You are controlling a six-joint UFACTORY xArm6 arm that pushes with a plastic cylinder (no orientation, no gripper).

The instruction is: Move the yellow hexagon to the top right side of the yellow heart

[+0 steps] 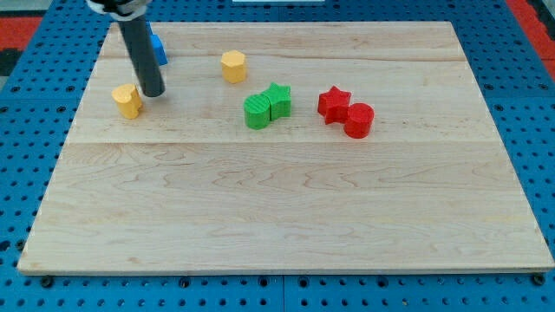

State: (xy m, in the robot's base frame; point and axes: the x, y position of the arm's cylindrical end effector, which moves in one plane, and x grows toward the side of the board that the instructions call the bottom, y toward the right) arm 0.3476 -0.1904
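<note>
Two yellow blocks matter: my tip (153, 93), a bare rod gripping nothing, stands just right of the yellow heart (127, 100), so it probably must circle behind the far-off yellow hexagon (233, 66).

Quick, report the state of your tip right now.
My tip: no jaws, holds nothing; down on the board just right of the yellow heart, left of the yellow hexagon.
</note>
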